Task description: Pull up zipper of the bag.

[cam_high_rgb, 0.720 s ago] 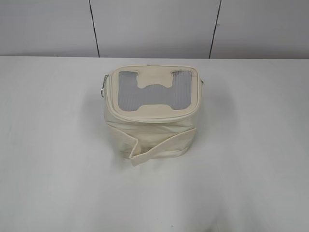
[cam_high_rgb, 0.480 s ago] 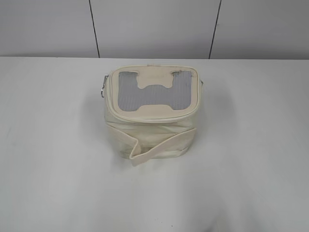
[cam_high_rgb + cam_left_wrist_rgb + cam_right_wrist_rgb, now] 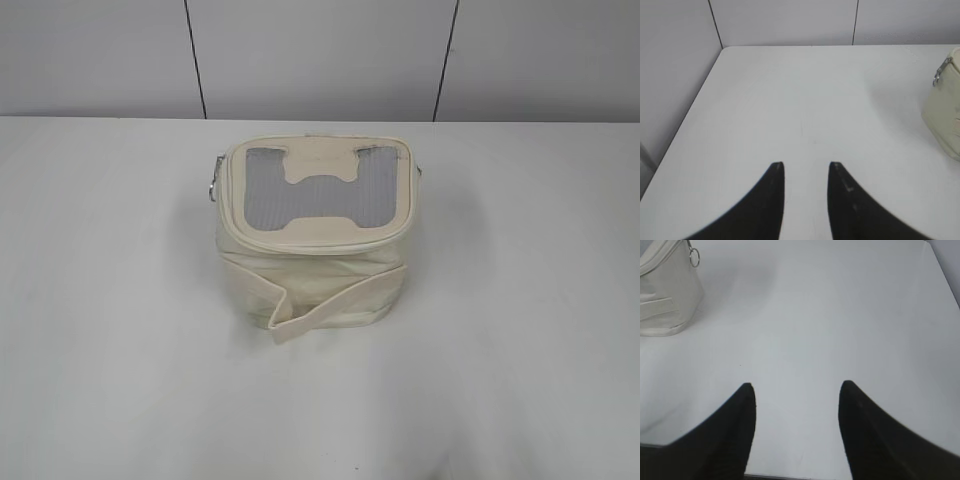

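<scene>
Standing bag [image 3: 315, 235] on table [image 3: 520, 300], hands apart

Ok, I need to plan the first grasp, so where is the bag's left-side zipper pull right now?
The silver ring pull hangs at the lid's left edge on the bag, mid-table in the exterior view; the left wrist view shows it far right.
</scene>
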Controlling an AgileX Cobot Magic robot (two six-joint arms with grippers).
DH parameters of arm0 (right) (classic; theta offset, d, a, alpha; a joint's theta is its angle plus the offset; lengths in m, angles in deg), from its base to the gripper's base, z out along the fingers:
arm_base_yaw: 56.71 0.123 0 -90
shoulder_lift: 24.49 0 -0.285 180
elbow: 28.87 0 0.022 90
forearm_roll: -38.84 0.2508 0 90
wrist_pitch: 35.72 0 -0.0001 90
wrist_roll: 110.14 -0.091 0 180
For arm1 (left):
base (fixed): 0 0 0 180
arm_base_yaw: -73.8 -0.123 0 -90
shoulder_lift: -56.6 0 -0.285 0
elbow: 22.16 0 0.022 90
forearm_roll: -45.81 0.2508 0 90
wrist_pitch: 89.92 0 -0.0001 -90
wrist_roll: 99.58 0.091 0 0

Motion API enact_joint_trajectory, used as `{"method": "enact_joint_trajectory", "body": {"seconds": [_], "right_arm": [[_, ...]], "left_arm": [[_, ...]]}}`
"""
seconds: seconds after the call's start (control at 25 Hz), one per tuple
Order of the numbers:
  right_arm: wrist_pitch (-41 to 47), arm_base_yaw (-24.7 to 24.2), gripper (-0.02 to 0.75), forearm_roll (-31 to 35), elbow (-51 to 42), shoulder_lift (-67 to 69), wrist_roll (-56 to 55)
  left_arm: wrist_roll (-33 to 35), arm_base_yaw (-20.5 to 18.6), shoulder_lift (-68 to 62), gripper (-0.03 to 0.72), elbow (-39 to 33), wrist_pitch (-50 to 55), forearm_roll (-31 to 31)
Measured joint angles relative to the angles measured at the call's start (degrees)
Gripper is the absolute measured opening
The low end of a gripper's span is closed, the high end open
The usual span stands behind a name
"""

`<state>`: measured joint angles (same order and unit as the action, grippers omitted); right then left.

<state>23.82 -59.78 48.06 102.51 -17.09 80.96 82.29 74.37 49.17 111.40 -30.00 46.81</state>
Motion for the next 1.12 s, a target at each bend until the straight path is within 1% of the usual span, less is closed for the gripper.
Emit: {"method": "enact_joint_trajectory", "body": {"seconds": [0.6,0.72,0.8,0.88,0.92,1.04,1.12], "right_arm": [[0.0,0.0,0.424,0.0,0.0,0.0,0.0],[0.0,0.0,0.424,2.5,0.0,0.0,0.1],[0.0,0.0,0.424,6.3,0.1,0.7,1.0],[-0.5,0.0,0.424,12.9,0.3,5.0,5.2],[-1.3,0.0,0.424,16.5,0.5,8.0,9.1],[-5.5,0.0,0.424,29.9,1.2,21.7,22.6],[-9.3,0.0,0.424,39.1,2.9,33.4,33.3]], "left_arm": [[0.0,0.0,0.0,0.232,0.0,0.0,0.0],[0.0,0.0,0.0,0.232,0.0,0.0,0.0],[0.0,0.0,0.0,0.232,0.0,0.0,0.0],[0.0,0.0,0.0,0.232,0.0,0.0,0.0],[0.0,0.0,0.0,0.232,0.0,0.0,0.0],[0.0,0.0,0.0,0.232,0.0,0.0,0.0],[0.0,0.0,0.0,0.232,0.0,0.0,0.0]]}}
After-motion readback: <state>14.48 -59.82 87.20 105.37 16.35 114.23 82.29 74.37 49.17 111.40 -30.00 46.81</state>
